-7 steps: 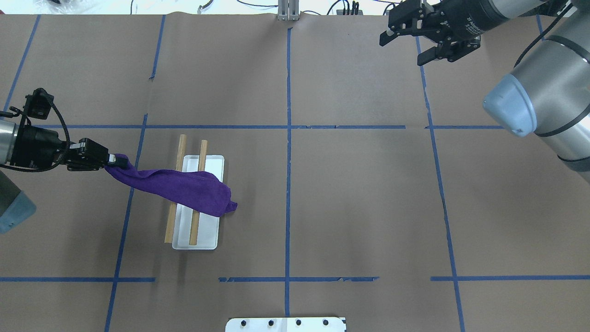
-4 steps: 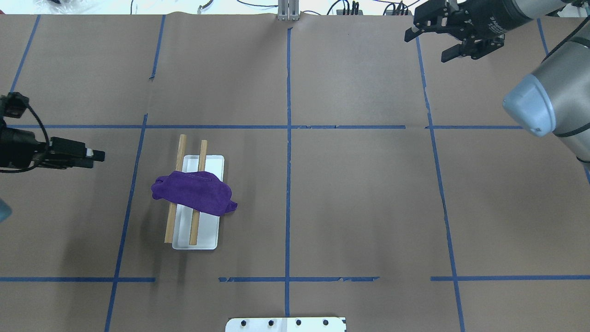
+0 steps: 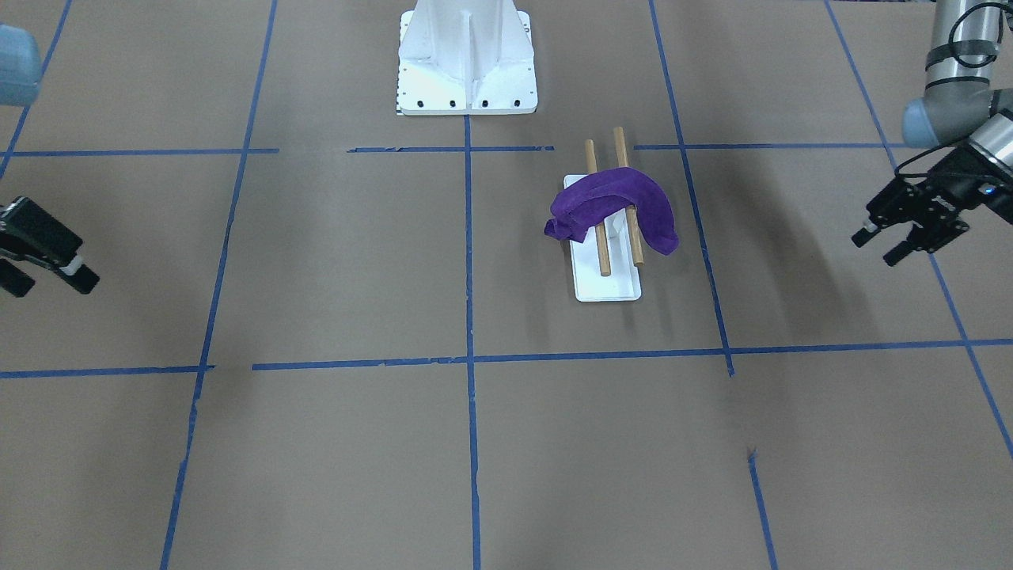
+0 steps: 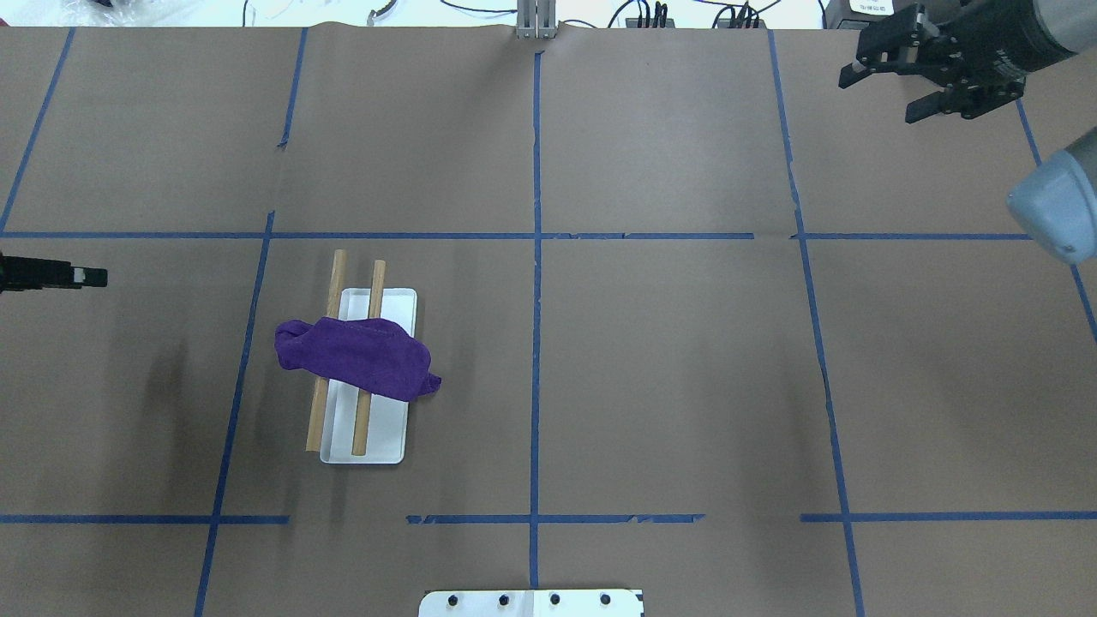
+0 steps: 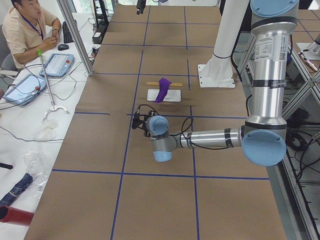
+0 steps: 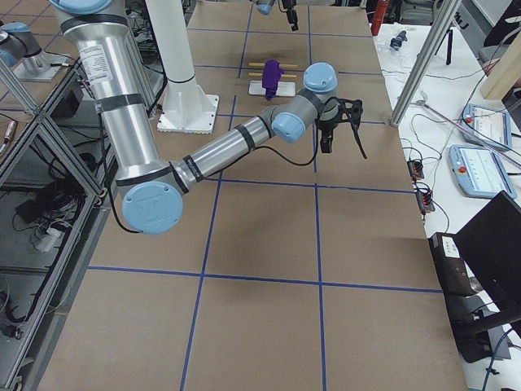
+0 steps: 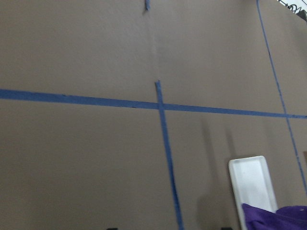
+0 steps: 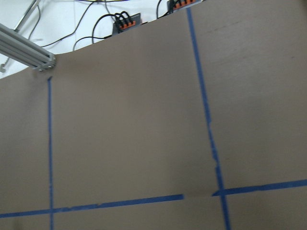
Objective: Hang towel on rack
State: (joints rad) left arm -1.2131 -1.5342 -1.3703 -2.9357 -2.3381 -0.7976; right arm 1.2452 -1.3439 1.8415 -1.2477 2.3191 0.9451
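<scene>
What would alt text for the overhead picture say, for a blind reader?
A purple towel lies draped across both wooden dowels of a small white-based rack on a brown, blue-taped table. The left gripper, at the left edge, and the right gripper, top right, are both clear of it.

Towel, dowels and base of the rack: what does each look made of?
The towel looks like soft purple cloth, perhaps microfibre or terry: it is matte and droops limply at both ends. The dowels look like bare light-brown wood, unpainted, with no gloss. The base is smooth, white and rigid, either plastic or painted metal; the pictures cannot settle which.
</scene>
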